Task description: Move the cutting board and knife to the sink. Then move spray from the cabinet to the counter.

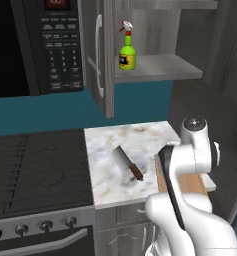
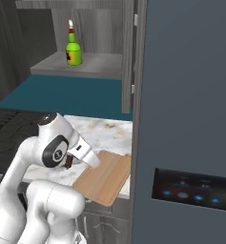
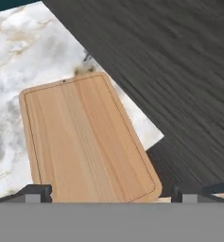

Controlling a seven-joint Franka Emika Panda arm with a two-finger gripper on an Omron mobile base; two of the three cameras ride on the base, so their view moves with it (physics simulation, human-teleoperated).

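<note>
The light-brown cutting board [image 3: 85, 142] lies flat on the marble counter [image 3: 19, 71] at its right end, the near end reaching the counter's front edge. My gripper [image 3: 111, 196] hovers open above that near end, with one dark fingertip [image 3: 35, 193] on each side and nothing between them. From the right base, the cutting board [image 2: 105, 178] shows just past my white hand. The knife [image 1: 127, 162] rests on the counter [image 1: 130, 140] left of the cutting board [image 1: 197, 182], blade pointing away. The green spray [image 1: 127, 50] stands upright on the open cabinet's shelf [image 1: 160, 67]. The sink is out of view.
A black stovetop [image 1: 35, 165] adjoins the counter on the left, under a black microwave [image 1: 35, 45]. The cabinet door [image 1: 102, 55] hangs open over the counter's back left. A tall dark grey fridge [image 2: 186, 119] walls off the right side, close to the board.
</note>
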